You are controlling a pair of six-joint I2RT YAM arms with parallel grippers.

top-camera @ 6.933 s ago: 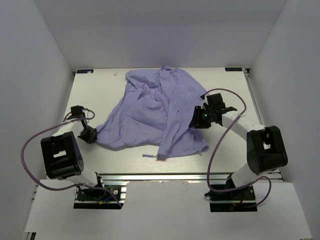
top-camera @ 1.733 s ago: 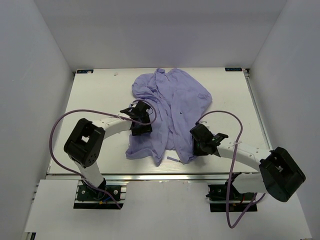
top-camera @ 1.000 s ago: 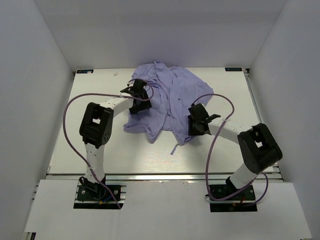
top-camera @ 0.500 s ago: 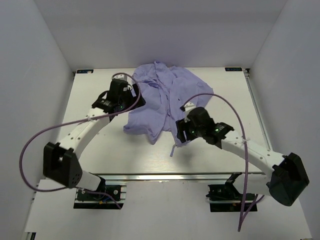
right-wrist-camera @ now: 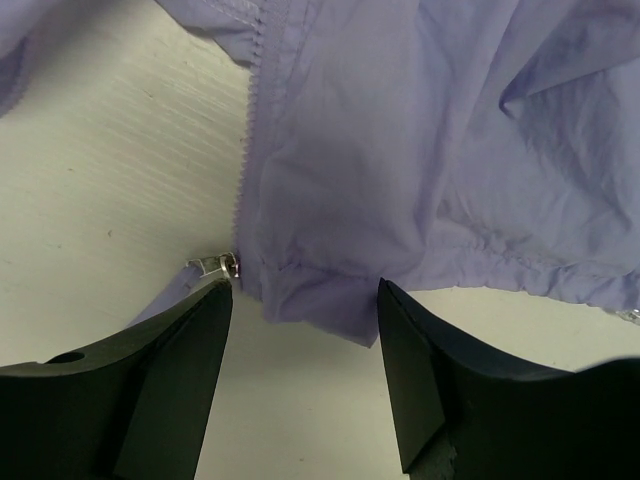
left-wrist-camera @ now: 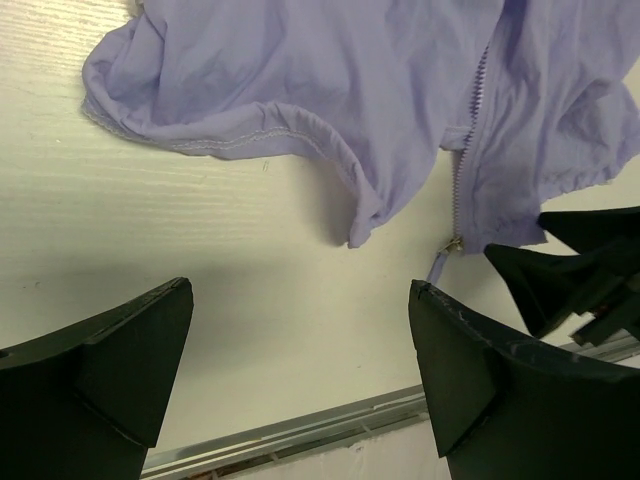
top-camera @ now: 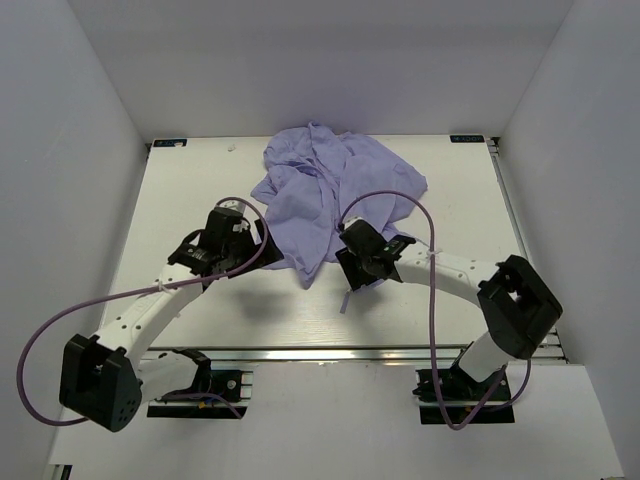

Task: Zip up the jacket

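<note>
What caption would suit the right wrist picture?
Open right gripper hovering at the hem of the lavender jacket, beside its zipper pull.

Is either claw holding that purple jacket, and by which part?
Nothing is held. The left gripper stands open over bare table; the right gripper stands open at the jacket's hem near the zipper pull, not gripping it.

Left fingers (left-wrist-camera: 110, 370) spread wide; right fingers (right-wrist-camera: 170, 390) parted (somewhat narrower); both arms extended inward.
</note>
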